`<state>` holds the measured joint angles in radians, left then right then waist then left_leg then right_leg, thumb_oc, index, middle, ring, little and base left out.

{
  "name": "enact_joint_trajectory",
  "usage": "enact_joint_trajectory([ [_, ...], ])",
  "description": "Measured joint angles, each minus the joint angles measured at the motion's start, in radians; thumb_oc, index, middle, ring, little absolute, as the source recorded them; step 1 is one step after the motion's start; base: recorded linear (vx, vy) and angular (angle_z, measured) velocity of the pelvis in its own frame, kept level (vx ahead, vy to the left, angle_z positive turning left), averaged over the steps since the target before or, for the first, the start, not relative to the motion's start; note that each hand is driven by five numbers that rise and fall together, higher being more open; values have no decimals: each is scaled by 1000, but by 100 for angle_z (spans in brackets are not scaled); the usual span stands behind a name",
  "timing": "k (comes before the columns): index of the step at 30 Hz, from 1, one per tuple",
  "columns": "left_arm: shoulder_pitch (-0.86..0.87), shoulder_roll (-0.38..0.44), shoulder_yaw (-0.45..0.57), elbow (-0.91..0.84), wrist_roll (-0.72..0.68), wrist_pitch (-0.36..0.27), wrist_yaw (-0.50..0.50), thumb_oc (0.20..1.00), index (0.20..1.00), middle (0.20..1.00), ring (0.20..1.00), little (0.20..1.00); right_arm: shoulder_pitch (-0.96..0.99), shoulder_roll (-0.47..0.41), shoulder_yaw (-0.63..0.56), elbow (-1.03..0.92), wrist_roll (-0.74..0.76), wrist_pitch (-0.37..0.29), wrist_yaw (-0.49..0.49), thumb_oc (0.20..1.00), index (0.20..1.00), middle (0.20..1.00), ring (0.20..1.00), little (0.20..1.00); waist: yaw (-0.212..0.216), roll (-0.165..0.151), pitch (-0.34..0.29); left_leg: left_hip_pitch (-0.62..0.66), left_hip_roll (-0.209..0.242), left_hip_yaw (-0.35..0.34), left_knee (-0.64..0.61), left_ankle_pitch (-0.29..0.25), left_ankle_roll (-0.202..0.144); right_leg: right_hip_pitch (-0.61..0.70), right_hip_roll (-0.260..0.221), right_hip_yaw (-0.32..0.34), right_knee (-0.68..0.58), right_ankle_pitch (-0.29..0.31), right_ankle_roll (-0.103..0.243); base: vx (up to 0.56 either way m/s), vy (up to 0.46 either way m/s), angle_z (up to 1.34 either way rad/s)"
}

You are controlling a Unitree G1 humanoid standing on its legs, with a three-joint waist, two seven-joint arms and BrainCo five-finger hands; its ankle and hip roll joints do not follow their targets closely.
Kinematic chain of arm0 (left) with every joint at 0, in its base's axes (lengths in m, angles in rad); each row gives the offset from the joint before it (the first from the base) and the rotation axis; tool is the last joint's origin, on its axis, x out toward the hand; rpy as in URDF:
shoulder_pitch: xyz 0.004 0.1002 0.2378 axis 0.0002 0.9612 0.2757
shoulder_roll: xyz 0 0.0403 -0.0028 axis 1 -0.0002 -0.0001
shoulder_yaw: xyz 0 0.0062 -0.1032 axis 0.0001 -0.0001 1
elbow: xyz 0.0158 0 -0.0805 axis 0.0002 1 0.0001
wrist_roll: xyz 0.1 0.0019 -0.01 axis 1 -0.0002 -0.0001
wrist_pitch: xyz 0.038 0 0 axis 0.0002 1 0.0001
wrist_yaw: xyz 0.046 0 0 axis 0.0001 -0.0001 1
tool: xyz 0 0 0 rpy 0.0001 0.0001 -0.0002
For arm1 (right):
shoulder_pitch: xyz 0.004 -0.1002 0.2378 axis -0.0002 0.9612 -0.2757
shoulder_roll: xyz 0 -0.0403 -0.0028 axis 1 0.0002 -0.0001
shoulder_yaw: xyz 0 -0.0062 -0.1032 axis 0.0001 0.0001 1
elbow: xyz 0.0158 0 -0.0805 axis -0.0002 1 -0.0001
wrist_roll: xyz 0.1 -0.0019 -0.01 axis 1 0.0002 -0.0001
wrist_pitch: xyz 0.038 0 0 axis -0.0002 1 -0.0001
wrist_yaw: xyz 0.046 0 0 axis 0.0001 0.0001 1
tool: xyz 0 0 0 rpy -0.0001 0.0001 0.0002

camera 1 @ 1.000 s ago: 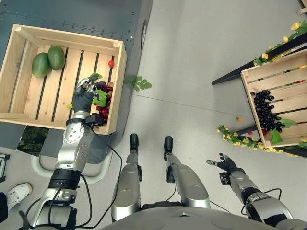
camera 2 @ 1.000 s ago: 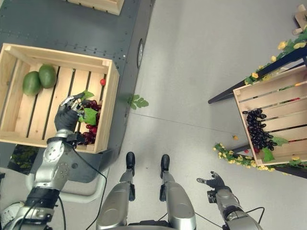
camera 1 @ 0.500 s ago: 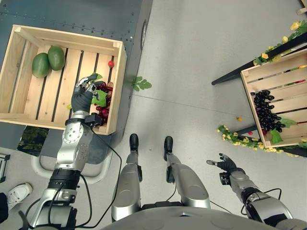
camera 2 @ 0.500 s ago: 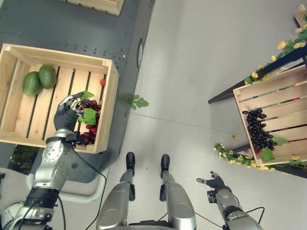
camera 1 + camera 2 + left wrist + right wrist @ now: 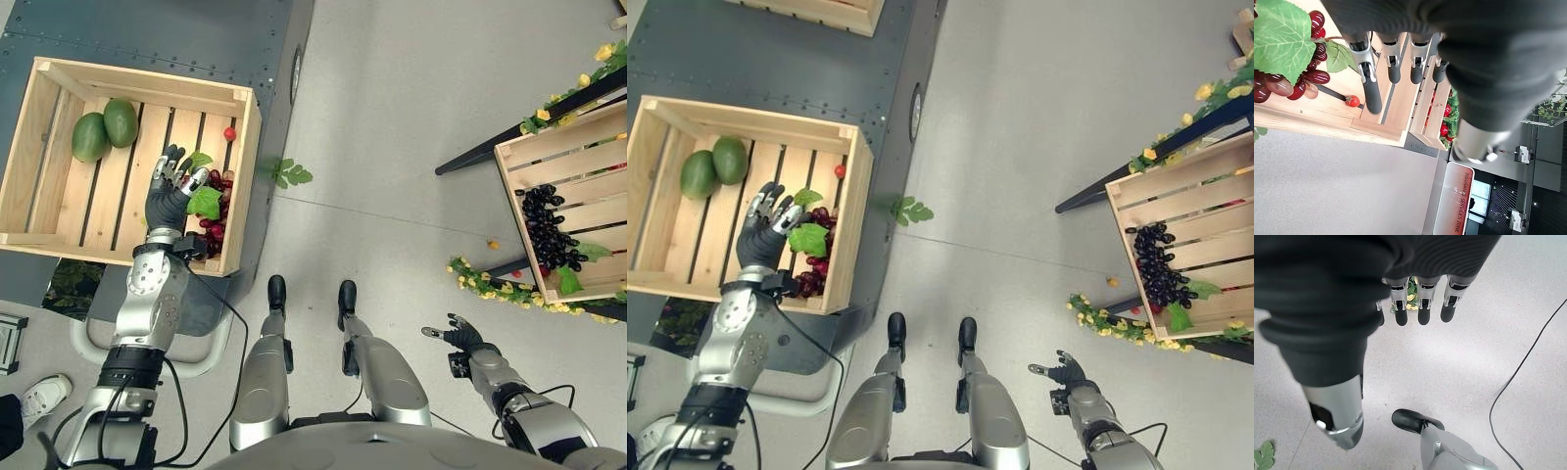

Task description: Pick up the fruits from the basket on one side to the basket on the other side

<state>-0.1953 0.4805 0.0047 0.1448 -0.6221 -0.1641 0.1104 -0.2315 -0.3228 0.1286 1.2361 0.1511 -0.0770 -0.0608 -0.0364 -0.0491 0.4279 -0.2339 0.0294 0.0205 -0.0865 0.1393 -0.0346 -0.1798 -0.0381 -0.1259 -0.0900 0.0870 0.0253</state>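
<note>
Left robot hand (image 5: 168,199) hovered inside the left crate (image 5: 39,108) with its fingers straight and spread, holding nothing, just beside the red grapes (image 5: 214,209) that lay against the crate's right wall. The wrist view showed its fingers (image 5: 1369,82) clear of the bunch, the grapes (image 5: 1305,78) and a big leaf (image 5: 1282,39) off to one side. By the look of it the bunch would be light but floppy, a loose cluster that sags and swings, with smooth round berries likely to slip or pop off if pinched singly. The safer hold would seem to be around the stem end under the leaf (image 5: 205,202), or a wide scoop round the whole cluster. A small red fruit (image 5: 228,132) lay near the crate's far corner, and two green mangoes (image 5: 105,128) sat touching each other well apart at its left end. Across the floor, the right crate (image 5: 513,171) already held black grapes (image 5: 545,228). Right robot hand (image 5: 457,335) hung low over the floor, fingers relaxed and empty.
</note>
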Motion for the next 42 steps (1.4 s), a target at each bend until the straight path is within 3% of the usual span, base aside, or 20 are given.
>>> enact_joint_trajectory([
  [10, -17, -8, -2, 161, 30, 3, 30, 1000, 1000, 1000, 1000, 1000, 2, 0, 0, 1, 0, 0, -1, 1000, 1000, 1000, 1000, 1000, -3, 0, -1, -5, 0, 0, 0, 0, 0, -5, 0, 0, 0, 0, 0, 0, 0, 0],
  [29, -68, -6, -36, 419, 257, 64, 71, 1000, 1000, 1000, 1000, 1000, 15, -5, 0, 1, 0, 0, -12, 1000, 1000, 1000, 1000, 1000, -12, -2, -30, -25, 2, 3, 0, 1, 0, -28, 1, 2, 0, 2, -1, 0, 0, 0],
  [42, -154, 4, -78, 569, 294, 78, 80, 1000, 1000, 1000, 1000, 1000, 17, -5, 2, 2, 0, 1, -14, 1000, 1000, 1000, 1000, 1000, -29, -9, -28, -42, 2, 6, 0, 2, 0, -44, 1, 4, 0, 4, -1, 0, 0, 0],
])
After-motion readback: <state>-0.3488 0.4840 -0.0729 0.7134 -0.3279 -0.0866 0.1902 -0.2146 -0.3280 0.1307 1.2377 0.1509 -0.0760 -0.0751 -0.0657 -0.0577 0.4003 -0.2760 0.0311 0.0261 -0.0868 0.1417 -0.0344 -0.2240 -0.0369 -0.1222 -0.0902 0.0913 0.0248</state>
